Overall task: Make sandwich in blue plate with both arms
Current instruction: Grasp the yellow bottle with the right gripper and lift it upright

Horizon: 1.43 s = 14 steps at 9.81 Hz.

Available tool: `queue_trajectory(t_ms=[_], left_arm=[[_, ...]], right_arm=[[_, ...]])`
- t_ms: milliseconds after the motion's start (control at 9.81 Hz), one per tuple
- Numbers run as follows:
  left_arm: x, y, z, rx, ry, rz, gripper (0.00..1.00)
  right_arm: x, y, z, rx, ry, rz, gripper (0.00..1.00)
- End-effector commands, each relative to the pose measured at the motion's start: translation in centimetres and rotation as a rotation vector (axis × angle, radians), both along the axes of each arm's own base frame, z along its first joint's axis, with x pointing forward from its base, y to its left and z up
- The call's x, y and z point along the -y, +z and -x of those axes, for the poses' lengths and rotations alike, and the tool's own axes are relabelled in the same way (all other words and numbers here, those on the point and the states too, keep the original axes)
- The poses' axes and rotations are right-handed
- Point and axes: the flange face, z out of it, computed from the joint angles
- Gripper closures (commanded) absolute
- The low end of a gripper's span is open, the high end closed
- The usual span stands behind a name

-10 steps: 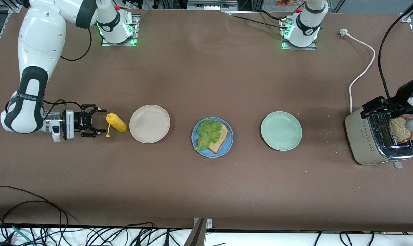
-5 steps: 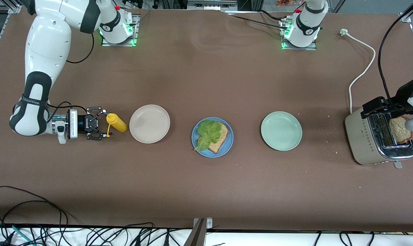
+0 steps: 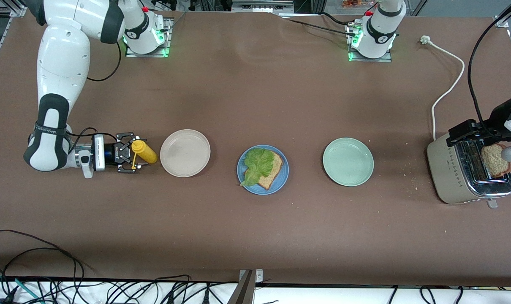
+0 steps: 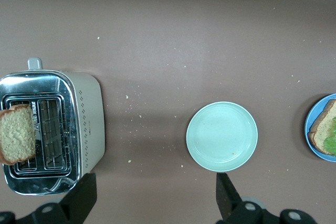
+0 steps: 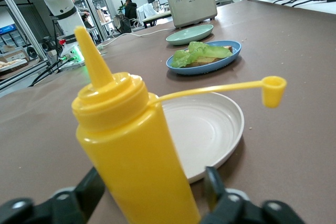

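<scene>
Front view: lettuce leaf (image 3: 255, 164) covers bread slice (image 3: 270, 169) on blue plate (image 3: 281, 180).

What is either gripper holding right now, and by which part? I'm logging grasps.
Nothing held. The open right gripper straddles the yellow bottle; the open left gripper hangs over the table.

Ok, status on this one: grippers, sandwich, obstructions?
Right gripper open around yellow squeeze bottle. Left gripper open over toaster. Bread and lettuce on round blue plate; second slice in toaster. Nothing blocking.
</scene>
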Motion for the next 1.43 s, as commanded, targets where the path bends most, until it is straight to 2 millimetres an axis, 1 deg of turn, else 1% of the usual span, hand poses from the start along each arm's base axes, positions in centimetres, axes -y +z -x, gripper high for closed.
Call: queue_trajectory(t_ms=[0, 102, 204, 306, 408, 510, 612, 713, 815, 917, 1019, 1121, 1223, 1325], left_arm=[[-0.1, 0.8, 0.3, 0.0, -0.011, 0.013, 0.0], [-0.1, 0.8, 0.3, 0.0, -0.011, 0.013, 0.0], [-0.1, 0.8, 0.3, 0.0, -0.011, 0.013, 0.0], [-0.1, 0.8, 0.3, 0.0, -0.011, 0.013, 0.0], [-0.1, 0.8, 0.3, 0.0, -0.011, 0.013, 0.0], [-0.1, 0.8, 0.3, 0.0, -0.011, 0.013, 0.0], [0.0, 0.8, 0.3, 0.0, -0.013, 0.014, 0.0], [-0.1, 0.8, 0.3, 0.0, -0.011, 0.013, 0.0], [0.0, 0.8, 0.3, 0.0, -0.013, 0.014, 0.0], [0.0, 0.8, 0.3, 0.0, -0.013, 0.014, 0.0], [0.0, 0.8, 0.3, 0.0, -0.013, 0.014, 0.0], [0.0, 0.8, 0.3, 0.0, -0.013, 0.014, 0.0], [0.0, 0.8, 0.3, 0.0, -0.013, 0.014, 0.0], [0.0, 0.8, 0.3, 0.0, -0.013, 0.014, 0.0]], right_arm=[[0.2, 0.6, -1.2, 0.03, 0.009, -0.031, 0.7], [0.2, 0.6, -1.2, 0.021, 0.007, -0.029, 0.74], [0.7, 0.6, -1.2, 0.018, -0.005, -0.029, 0.77], [1.5, 0.8, -1.2, -0.003, -0.027, -0.027, 0.78], [2.0, 1.1, -1.2, -0.069, -0.059, -0.019, 0.78], [1.3, 1.9, -1.7, -0.114, -0.055, -0.025, 0.81], [1.0, 2.7, -2.5, -0.141, -0.058, -0.014, 0.81], [0.8, 3.6, -3.2, -0.161, -0.06, -0.001, 0.84], [0.9, 5.1, -4.1, -0.18, -0.061, 0.023, 0.87], [1.6, 6.8, -4.8, -0.2, -0.06, 0.077, 0.88], [1.7, 8.7, -5.7, -0.224, -0.053, 0.135, 0.88], [2.1, 10.2, -5.9, -0.263, -0.05, 0.184, 0.89], [2.8, 11.9, -6.1, -0.297, -0.069, 0.233, 0.91], [3.0, 14.0, -7.0, -0.301, -0.068, 0.29, 0.92]])
